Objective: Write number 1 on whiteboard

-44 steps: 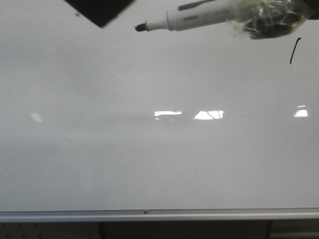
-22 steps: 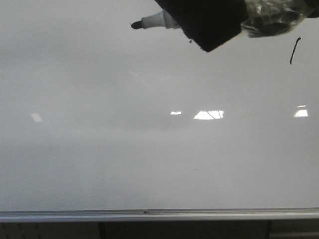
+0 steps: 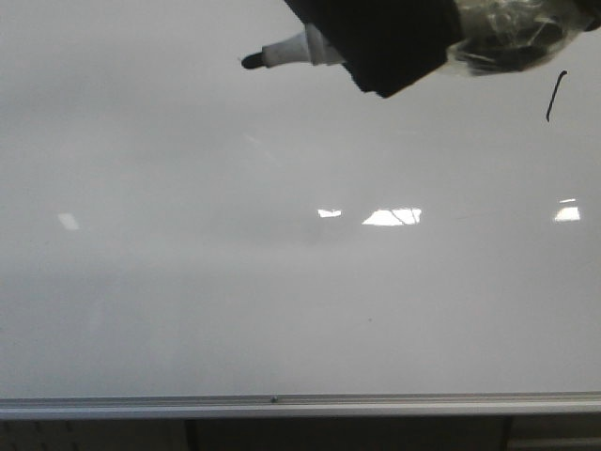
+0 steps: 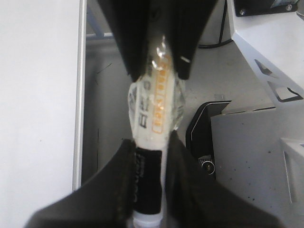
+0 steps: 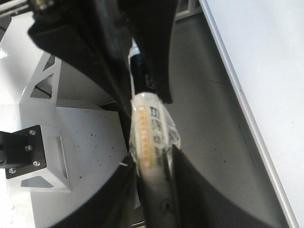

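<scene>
The whiteboard fills the front view. The number 1 is a short black stroke at its upper right. A white marker lies level at the top, its black tip pointing left, apart from the stroke. My left gripper is a dark block covering the marker's middle. In the left wrist view it is shut on the marker. My right gripper holds the marker's rear end, which is wrapped in clear tape. In the right wrist view it is starting to let go of the marker.
A silver frame edge runs along the board's bottom. Bright light reflections lie mid-board. The board's edge shows in both wrist views. White robot base brackets stand close by.
My left gripper came in from the upper left and now covers the marker's middle. The marker tip has shifted slightly left. The stroke is unchanged.
</scene>
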Motion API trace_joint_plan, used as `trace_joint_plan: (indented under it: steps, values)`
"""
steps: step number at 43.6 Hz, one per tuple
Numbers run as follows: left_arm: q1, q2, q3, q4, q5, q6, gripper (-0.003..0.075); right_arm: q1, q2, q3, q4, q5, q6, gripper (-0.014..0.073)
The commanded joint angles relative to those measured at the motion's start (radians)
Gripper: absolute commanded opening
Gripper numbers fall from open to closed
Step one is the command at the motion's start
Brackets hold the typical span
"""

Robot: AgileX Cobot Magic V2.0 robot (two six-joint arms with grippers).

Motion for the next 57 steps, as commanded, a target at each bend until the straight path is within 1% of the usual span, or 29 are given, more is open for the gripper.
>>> trace_joint_plan:
  steps: [1, 2, 5, 6, 8, 10, 12, 15, 21, 24, 26, 33, 34, 36, 38, 41, 43, 49, 57]
  values:
    - [0.007, -0.030, -0.034, 0.005, -0.055, -0.038, -0.0020, -0.003, -0.020, -0.031, 0.047, -0.001, 0.003, 0.0421]
    - [0.010, -0.030, -0.035, 0.021, -0.053, -0.053, -0.0020, -0.003, -0.022, -0.031, 0.039, -0.002, 0.003, 0.0465]
    - [0.027, -0.030, -0.036, 0.077, -0.054, -0.126, -0.0020, -0.012, -0.029, -0.031, 0.005, -0.021, 0.024, 0.0528]
    - [0.036, -0.032, -0.036, 0.107, -0.054, -0.180, -0.0020, -0.021, -0.032, -0.031, -0.013, -0.031, 0.042, 0.0531]
    - [0.053, -0.038, -0.036, 0.159, -0.051, -0.241, -0.0020, -0.041, -0.043, -0.031, -0.054, -0.052, 0.081, 0.0526]
    - [0.081, -0.047, -0.036, 0.225, -0.044, -0.344, -0.0020, -0.067, -0.055, -0.031, -0.095, -0.072, 0.125, 0.0526]
    - [0.105, -0.057, -0.036, 0.290, -0.030, -0.437, -0.0020, -0.102, -0.066, -0.031, -0.142, -0.094, 0.175, 0.0526]
    - [0.151, -0.080, -0.028, 0.379, -0.016, -0.561, -0.0020, -0.162, -0.084, -0.031, -0.188, -0.105, 0.217, 0.0526]
    - [0.271, -0.150, 0.049, 0.549, -0.030, -0.744, -0.0020, -0.234, -0.098, -0.031, -0.193, -0.114, 0.226, 0.0526]
    - [0.344, -0.190, 0.105, 0.628, -0.082, -0.834, -0.0020, -0.238, -0.098, -0.031, -0.193, -0.133, 0.226, 0.0526]
    - [0.402, -0.208, 0.145, 0.653, -0.130, -0.877, -0.0020, -0.238, -0.098, -0.028, -0.193, -0.145, 0.226, 0.0526]
    - [0.607, -0.226, 0.271, 0.651, -0.354, -0.972, -0.0020, -0.238, -0.098, -0.026, -0.193, -0.150, 0.226, 0.0526]
    - [0.640, -0.222, 0.293, 0.639, -0.415, -0.985, -0.0020, -0.238, -0.098, -0.026, -0.193, -0.150, 0.226, 0.0526]
    - [0.687, -0.215, 0.323, 0.611, -0.479, -0.991, -0.0020, -0.238, -0.098, -0.026, -0.193, -0.150, 0.226, 0.0526]
    - [0.738, -0.207, 0.355, 0.572, -0.584, -0.993, -0.0020, -0.238, -0.098, -0.026, -0.193, -0.150, 0.226, 0.0526]
    - [0.798, -0.178, 0.392, 0.501, -0.699, -0.993, -0.0020, -0.238, -0.098, -0.026, -0.193, -0.150, 0.226, 0.0526]
    - [0.830, -0.156, 0.399, 0.465, -0.749, -0.993, -0.0020, -0.238, -0.098, -0.026, -0.193, -0.150, 0.226, 0.0526]
    - [0.882, -0.069, 0.400, 0.417, -0.864, -0.993, -0.0020, -0.238, -0.098, -0.026, -0.193, -0.150, 0.226, 0.0526]
    - [0.882, 0.028, 0.400, 0.416, -0.966, -0.993, -0.0020, -0.238, -0.098, -0.026, -0.192, -0.150, 0.226, 0.0526]
